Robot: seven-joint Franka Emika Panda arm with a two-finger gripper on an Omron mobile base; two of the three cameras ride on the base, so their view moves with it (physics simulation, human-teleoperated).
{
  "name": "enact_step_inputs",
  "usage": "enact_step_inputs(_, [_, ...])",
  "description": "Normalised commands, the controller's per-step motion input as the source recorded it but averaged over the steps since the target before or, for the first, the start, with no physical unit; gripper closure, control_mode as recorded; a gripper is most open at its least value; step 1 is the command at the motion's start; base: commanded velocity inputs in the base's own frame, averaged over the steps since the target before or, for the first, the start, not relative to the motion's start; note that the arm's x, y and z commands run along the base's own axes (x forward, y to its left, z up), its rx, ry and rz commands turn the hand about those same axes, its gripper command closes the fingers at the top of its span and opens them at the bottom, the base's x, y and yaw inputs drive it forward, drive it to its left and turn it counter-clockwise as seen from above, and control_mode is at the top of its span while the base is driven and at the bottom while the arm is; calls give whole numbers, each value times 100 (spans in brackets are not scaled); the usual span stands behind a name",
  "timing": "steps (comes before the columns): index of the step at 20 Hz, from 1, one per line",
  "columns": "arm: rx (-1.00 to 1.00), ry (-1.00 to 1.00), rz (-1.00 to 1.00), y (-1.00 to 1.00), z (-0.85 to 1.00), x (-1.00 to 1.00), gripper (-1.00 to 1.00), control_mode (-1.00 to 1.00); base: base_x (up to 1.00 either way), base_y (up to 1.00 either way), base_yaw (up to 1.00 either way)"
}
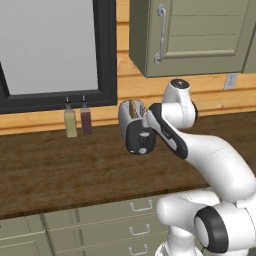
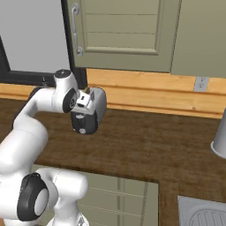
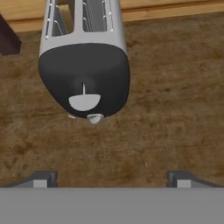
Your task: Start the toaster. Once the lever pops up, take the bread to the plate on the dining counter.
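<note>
Silver and rounded, the toaster (image 3: 84, 57) stands on the dark wood countertop (image 1: 60, 170) close to the wooden back wall, its black end panel turned toward the arm. In the hand view the gripper (image 3: 111, 179) looks down on it from above and in front: both finger tips sit far apart at the bottom edge, jaws spread wide with nothing between them, and bare wood grain lies between the tips and the toaster. The toaster sits ahead of the claw and a little toward the left finger tip, not touching either. On the black panel the lever (image 3: 85, 102) shows as a pale tab at the foot of a thin vertical slot, with the small round knob (image 3: 94, 118) just under it. A tan slice of bread (image 3: 66, 19) can be glimpsed in the left slot. In the left base view two bottles (image 1: 77, 121) stand near the wall, left of the toaster.
</note>
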Motion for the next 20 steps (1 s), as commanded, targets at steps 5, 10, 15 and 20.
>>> enact_step_inputs(5, [0,0,0,0,-27,17,-100,-100,0,0,0])
enact_step_inputs(10, [0,0,0,0,-24,20,-100,-100,0,0,0])
enact_step_inputs(15, [0,0,0,0,-15,21,-100,-100,0,0,0])
enact_step_inputs(20, [0,0,0,0,0,20,-100,-100,0,0,0])
